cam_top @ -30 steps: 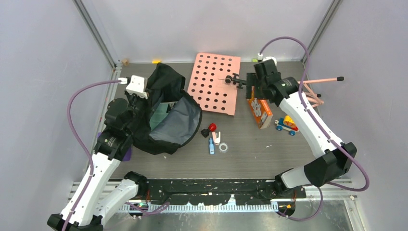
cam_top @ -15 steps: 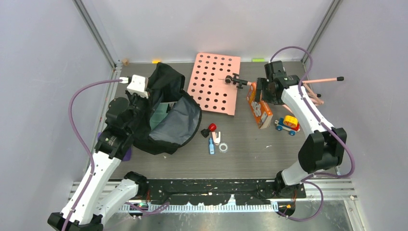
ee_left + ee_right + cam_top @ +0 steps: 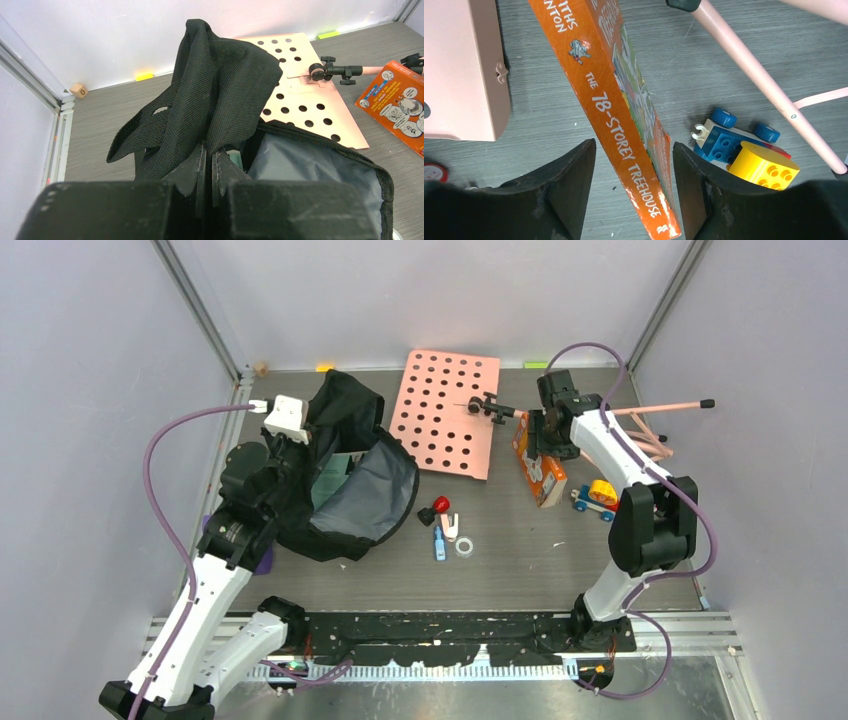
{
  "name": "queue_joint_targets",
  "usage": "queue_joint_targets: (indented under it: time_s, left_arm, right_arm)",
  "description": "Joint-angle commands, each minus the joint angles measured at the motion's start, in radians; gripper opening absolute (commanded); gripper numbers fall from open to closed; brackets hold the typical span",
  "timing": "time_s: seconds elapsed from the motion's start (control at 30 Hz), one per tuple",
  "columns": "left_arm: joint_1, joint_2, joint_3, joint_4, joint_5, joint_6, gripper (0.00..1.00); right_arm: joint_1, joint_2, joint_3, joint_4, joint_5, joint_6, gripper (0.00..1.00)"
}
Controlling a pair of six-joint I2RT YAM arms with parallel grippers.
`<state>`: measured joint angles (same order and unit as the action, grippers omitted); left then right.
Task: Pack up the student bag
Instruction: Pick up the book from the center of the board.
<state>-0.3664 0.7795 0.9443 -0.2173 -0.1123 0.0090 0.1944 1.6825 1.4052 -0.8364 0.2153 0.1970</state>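
Note:
The student bag [image 3: 352,480] lies at the left of the table, a black backpack with its mouth open and grey lining showing. My left gripper [image 3: 209,150] is shut on a fold of the bag's black fabric [image 3: 220,85] and holds that flap up. In the top view this gripper [image 3: 292,462] sits at the bag's left edge. An orange book [image 3: 541,472] stands on edge at the right. My right gripper [image 3: 634,145] hangs over it, open, one finger on each side of the book's spine [image 3: 616,100]. The left finger is clearly apart from the book and the right finger is close to it.
A pink perforated board [image 3: 448,412] lies behind the bag, a black clamp [image 3: 487,406] at its right edge. Pink rods [image 3: 660,408] stretch to the far right. A blue and yellow toy car [image 3: 597,498] sits beside the book. Small parts [image 3: 447,525] lie mid-table.
My right arm has swung down over the orange book and its jaws have narrowed around the book. The left arm and the bag have not moved.

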Motion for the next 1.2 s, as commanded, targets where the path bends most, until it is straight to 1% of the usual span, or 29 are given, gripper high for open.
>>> queue_joint_targets:
  time_s: [0.0,0.03,0.17,0.23,0.27,0.3,0.33,0.37,0.4,0.47,0.63,0.7,0.8,0.83,0.97,1.03,1.13,1.17]
  left_arm:
    - [0.000,0.006,-0.010,0.003,-0.018,0.012,0.00]
    - [0.000,0.005,-0.010,0.003,-0.019,0.012,0.00]
    - [0.000,0.001,-0.010,0.002,-0.024,0.015,0.00]
    - [0.000,0.000,-0.010,0.002,-0.026,0.016,0.00]
    - [0.000,-0.002,-0.010,0.003,-0.026,0.016,0.00]
    - [0.000,-0.002,-0.010,0.003,-0.026,0.016,0.00]
    - [0.000,-0.002,-0.010,0.003,-0.026,0.016,0.00]
    - [0.000,-0.002,-0.011,0.003,-0.026,0.015,0.00]
    - [0.000,-0.004,-0.011,0.003,-0.026,0.015,0.00]
    - [0.000,-0.006,-0.011,0.004,-0.026,0.016,0.00]
    - [0.000,-0.009,-0.011,0.004,-0.023,0.016,0.00]
    - [0.000,-0.009,-0.010,0.005,-0.022,0.014,0.00]
    - [0.000,-0.009,-0.010,0.006,-0.015,0.011,0.00]
    - [0.000,-0.010,-0.010,0.006,-0.014,0.010,0.00]
    - [0.000,-0.015,-0.013,0.009,-0.009,0.004,0.00]
    - [0.000,-0.014,-0.012,0.009,-0.005,0.003,0.00]
    - [0.000,-0.016,-0.011,0.010,0.004,-0.003,0.00]
    - [0.000,-0.016,-0.012,0.011,0.007,-0.004,0.00]
  right_arm:
    - [0.013,0.025,0.033,0.038,0.018,-0.056,0.61]
    - [0.014,0.034,0.038,0.038,0.010,-0.058,0.56]
    - [0.022,0.052,0.053,0.033,-0.003,-0.062,0.46]
    - [0.023,0.055,0.056,0.033,-0.006,-0.060,0.38]
    - [0.023,0.055,0.057,0.032,-0.007,-0.057,0.28]
    - [0.023,0.053,0.058,0.031,-0.008,-0.055,0.24]
    - [0.023,0.047,0.058,0.030,-0.014,-0.050,0.17]
    - [0.023,0.042,0.059,0.030,-0.016,-0.048,0.14]
    - [0.023,0.033,0.060,0.030,-0.018,-0.044,0.07]
    - [0.023,0.016,0.069,0.022,-0.018,-0.037,0.02]
    - [0.023,-0.041,0.127,-0.047,-0.036,0.005,0.00]
    - [0.025,-0.079,0.166,-0.096,-0.076,0.047,0.00]
    - [0.028,-0.171,0.207,-0.128,-0.239,0.136,0.01]
    - [0.033,-0.189,0.219,-0.126,-0.323,0.185,0.01]
    - [0.066,-0.299,0.234,-0.074,-0.510,0.355,0.01]
    - [0.098,-0.332,0.243,-0.032,-0.559,0.437,0.01]
    - [0.171,-0.365,0.237,0.090,-0.627,0.582,0.01]
    - [0.192,-0.367,0.238,0.113,-0.664,0.605,0.01]
